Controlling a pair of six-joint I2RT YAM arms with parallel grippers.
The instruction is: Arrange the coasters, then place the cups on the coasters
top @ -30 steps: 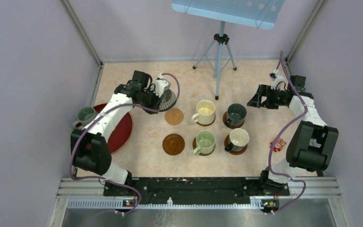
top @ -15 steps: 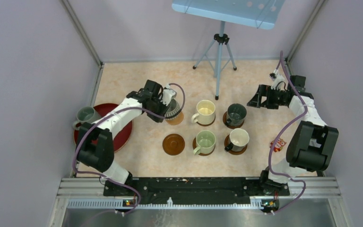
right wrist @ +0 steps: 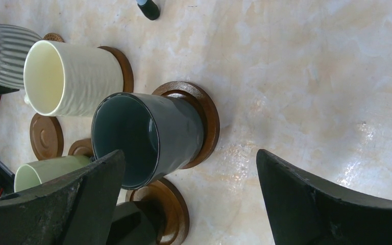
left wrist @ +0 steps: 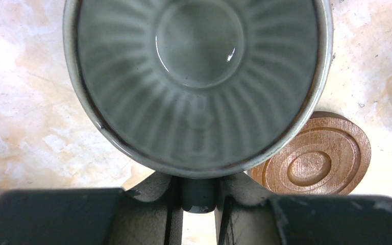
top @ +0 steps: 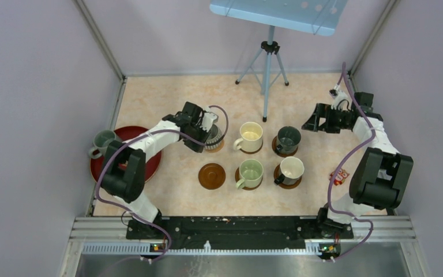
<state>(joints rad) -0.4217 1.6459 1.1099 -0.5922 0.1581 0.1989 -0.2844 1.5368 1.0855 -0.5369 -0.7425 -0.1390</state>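
Observation:
My left gripper (top: 209,134) is shut on the handle (left wrist: 198,194) of the ribbed grey cup (top: 213,137), which sits over the tan coaster (top: 220,148). Whether the cup rests on it I cannot tell. Looking down into the ribbed cup (left wrist: 199,76), I see a grooved brown coaster (left wrist: 316,161) beside its rim. A bare dark coaster (top: 211,176) lies nearer. The cream cup (top: 251,135), dark green-grey cup (top: 288,138), pale green cup (top: 250,172) and white-lined dark cup (top: 290,169) stand on coasters. A plain grey cup (top: 102,141) stands on the tray. My right gripper (top: 317,122) (right wrist: 189,153) hangs open, holding nothing.
A dark red round tray (top: 150,161) lies at the left under my left arm. A tripod (top: 268,63) stands at the back centre, with one foot (right wrist: 148,9) near the cups. A small red packet (top: 339,176) lies by the right arm. Walls close in left and right.
My left gripper has carried the ribbed grey cup rightward and nearer, from just behind the tan coaster to over it. The right arm has not moved.

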